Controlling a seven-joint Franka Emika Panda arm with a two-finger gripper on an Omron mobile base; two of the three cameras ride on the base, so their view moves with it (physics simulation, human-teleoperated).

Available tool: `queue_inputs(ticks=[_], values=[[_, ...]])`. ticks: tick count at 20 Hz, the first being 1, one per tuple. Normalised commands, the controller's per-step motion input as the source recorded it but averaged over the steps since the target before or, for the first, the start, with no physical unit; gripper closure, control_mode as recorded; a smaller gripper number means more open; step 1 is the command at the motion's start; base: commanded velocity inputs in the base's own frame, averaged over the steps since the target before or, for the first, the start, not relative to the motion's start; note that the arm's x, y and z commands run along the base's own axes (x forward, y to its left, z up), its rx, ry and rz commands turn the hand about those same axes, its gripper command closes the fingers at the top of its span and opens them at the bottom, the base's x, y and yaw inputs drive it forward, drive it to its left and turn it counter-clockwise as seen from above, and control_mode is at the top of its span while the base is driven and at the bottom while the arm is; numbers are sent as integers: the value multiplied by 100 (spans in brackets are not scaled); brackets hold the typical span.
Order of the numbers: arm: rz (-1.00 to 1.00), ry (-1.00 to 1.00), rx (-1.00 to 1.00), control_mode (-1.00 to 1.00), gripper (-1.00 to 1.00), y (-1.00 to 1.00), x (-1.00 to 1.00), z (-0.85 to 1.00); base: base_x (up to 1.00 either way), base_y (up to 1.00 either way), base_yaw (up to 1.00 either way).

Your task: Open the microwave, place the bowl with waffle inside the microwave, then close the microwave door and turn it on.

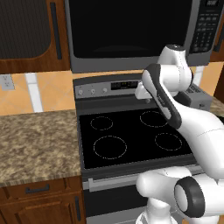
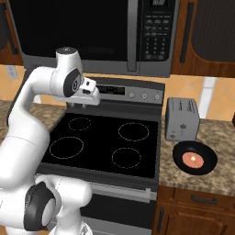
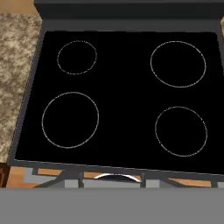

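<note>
The microwave (image 1: 131, 33) (image 2: 92, 32) hangs above the stove, and the microwave door (image 1: 127, 26) (image 2: 73, 27) is shut flat against it. Its black keypad panel (image 1: 203, 30) (image 2: 156, 36) is at the right end. The bowl with waffle (image 2: 195, 158), black with a reddish-brown round waffle inside, rests on the right counter in front of the toaster. My gripper (image 1: 145, 99) (image 2: 76, 105) hangs over the back of the cooktop, below the microwave, pointing down. Its short dark fingers stand a little apart with nothing between them. It is well to the left of the bowl.
A black glass cooktop (image 3: 127, 100) with several ring burners lies under the hand, with the stove's knob panel (image 2: 137, 94) behind it. A small grey toaster (image 2: 182, 118) (image 1: 197, 96) stands on the right counter. Granite counter (image 1: 39, 144) extends left. Wooden cabinets flank the microwave.
</note>
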Motion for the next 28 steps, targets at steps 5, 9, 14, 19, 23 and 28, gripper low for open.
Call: queue_inputs(ticks=[5, 9, 14, 19, 23, 28], values=[[0, -14, 0, -100, -100, -3, -27, 15, 0, 0, 0], [0, -50, 0, -100, -100, -28, -45, 43, 0, 0, 0], [-2, -7, 0, -100, -100, -38, -5, 3, 0, 0, 0], [-10, -12, 0, -100, -100, -65, 10, 30, 0, 0, 0], [-5, -17, 0, -100, -100, -66, 22, 58, 0, 0, 0], [-2, -20, 1, -100, -100, -43, 12, 60, 0, 0, 0]])
